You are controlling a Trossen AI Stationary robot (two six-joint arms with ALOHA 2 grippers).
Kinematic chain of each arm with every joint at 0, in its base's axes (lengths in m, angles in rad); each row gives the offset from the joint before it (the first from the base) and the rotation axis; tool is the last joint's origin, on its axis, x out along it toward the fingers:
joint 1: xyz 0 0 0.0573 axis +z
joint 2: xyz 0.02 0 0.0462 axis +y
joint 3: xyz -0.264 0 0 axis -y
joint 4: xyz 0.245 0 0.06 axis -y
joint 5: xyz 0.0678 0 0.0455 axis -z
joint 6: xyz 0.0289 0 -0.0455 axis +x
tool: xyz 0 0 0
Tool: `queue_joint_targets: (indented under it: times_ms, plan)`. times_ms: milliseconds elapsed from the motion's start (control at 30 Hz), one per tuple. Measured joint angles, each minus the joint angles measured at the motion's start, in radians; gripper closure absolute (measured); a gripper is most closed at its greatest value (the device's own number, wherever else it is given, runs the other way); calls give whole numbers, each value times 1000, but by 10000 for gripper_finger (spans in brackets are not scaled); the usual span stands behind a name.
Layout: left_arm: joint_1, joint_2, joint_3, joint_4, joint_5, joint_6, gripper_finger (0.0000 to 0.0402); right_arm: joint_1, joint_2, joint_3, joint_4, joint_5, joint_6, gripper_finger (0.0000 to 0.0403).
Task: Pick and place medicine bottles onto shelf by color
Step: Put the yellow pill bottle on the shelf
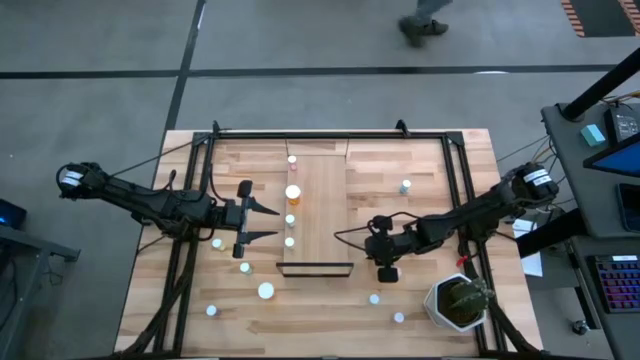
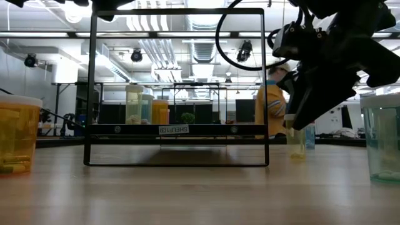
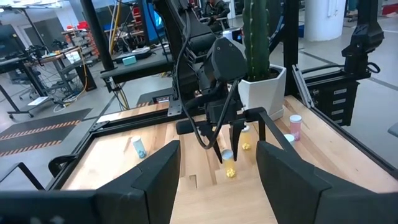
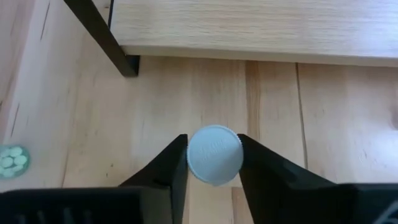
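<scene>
Left arm idle, right arm pinching a bottle beside the shelf.

The left gripper [image 1: 262,223] waits spread wide left of the shelf [image 1: 318,210]; the right gripper [image 4: 212,155] clasps a white-capped bottle [image 4: 214,154] only at its cap, so a lift could let it slip or tip.

Quick head count of the table, looking straight down

I get thirteen white-capped medicine bottles [image 1: 265,290]: four on the one shelf [image 1: 322,200], eight loose on the tabletop [image 1: 440,170], and the last medicine bottle [image 4: 214,155] pinched between the right gripper's [image 4: 213,163] fingers. Only one of the shelf four [image 1: 293,193] clearly looks orange from above; can't call colours on the rest. Two arms, so two grippers, the left gripper [image 1: 274,222] holding nothing. One potted plant [image 1: 460,302]. One person [image 1: 424,24] at the far edge, only partly showing.
</scene>
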Motion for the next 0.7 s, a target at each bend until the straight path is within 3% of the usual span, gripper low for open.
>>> queue_joint_targets:
  times_ms: [367,700]
  plan:
    - [0,-1,0,0,0,-25,207,-25,-111,112,-160,25,-39,288]
    - [0,-1,0,8,0,-25,207,-103,-110,313,-421,27,-153,292]
